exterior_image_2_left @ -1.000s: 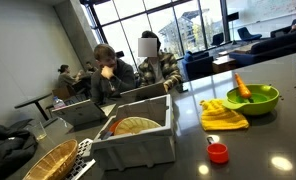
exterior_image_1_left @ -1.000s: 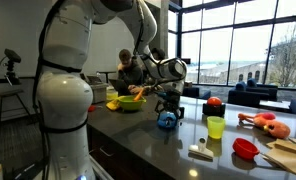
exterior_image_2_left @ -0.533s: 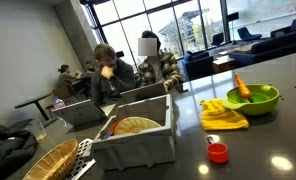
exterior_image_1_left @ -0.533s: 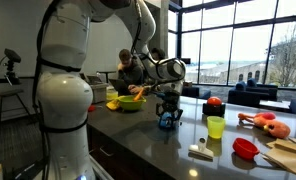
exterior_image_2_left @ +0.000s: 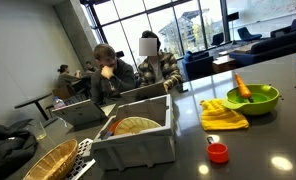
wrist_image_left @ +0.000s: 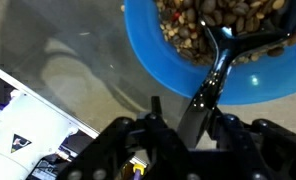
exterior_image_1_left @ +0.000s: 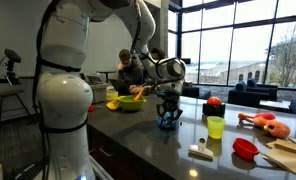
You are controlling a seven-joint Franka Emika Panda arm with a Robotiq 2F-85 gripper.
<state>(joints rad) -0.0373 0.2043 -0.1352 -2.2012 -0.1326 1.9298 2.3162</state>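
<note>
Dark worktop holds a red bowl up close, then a green cup, then the blue bowl of brown bits, where the claw sits around the black spoon handle, pinching or not I cannot tell.

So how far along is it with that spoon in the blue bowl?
Done: the gripper is at the blue bowl, jaws either side of the black spoon. In hand: the grasp; I can't tell if it's firm. Left: the spoon is not yet lifted out.
</note>
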